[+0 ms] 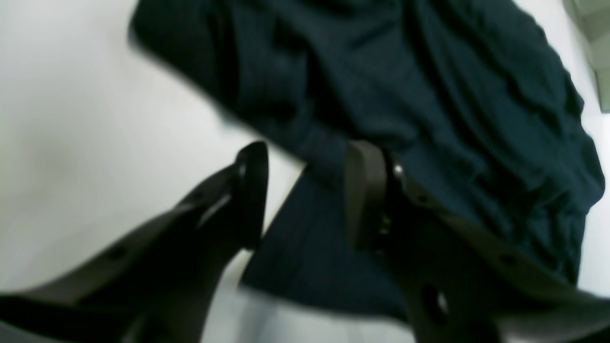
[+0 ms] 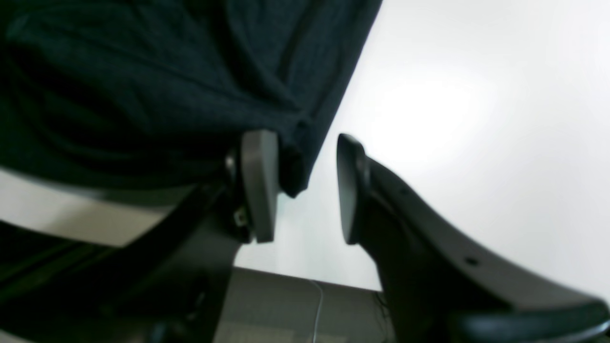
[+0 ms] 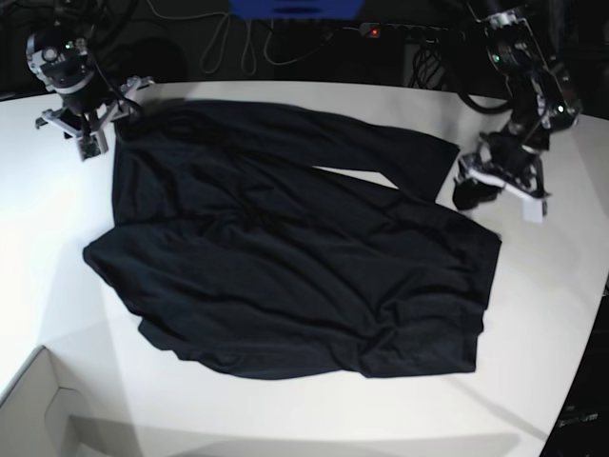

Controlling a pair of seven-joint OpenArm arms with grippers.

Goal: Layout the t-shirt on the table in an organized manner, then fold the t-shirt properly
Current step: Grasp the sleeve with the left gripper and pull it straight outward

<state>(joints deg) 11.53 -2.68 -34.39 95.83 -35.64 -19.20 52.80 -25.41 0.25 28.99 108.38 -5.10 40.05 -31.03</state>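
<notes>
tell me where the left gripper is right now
In the base view the left gripper is at the right side of the table, jaws apart, at the t-shirt's right edge just past a sleeve tip.

No text, label, brand, number or sign can be read in any view.

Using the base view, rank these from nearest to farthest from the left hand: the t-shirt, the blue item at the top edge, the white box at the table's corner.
From the left hand, at the view's right:
1. The t-shirt, its sleeve edge right beside the hand, toward the centre.
2. The blue item, at the top edge behind the table.
3. The white box, at the bottom-left corner, farthest.
</notes>
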